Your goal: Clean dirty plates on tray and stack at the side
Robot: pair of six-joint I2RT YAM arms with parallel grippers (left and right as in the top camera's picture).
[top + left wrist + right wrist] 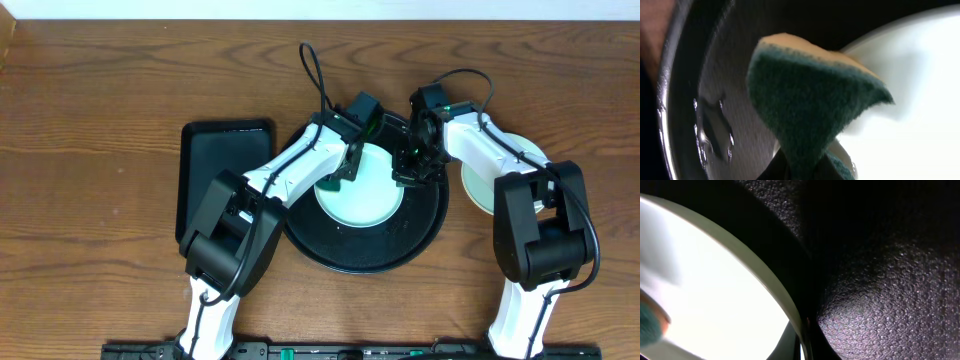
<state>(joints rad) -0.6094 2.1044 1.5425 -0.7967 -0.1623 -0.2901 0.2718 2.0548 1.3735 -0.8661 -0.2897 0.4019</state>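
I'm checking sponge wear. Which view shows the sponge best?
The left wrist view: the sponge fills the centre, green scouring face and yellow backing clear. The right wrist view catches only a blurred green edge at lower left; overhead, the left hand largely hides it.

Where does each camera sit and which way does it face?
Overhead: above the table, looking down on left arm, right arm, tray and plate.
Left wrist: low over the tray, facing the sponge in its jaws.
Right wrist: low at the plate's rim; a jaw tip shows.
Shared: both wrist views show plate and sponge.
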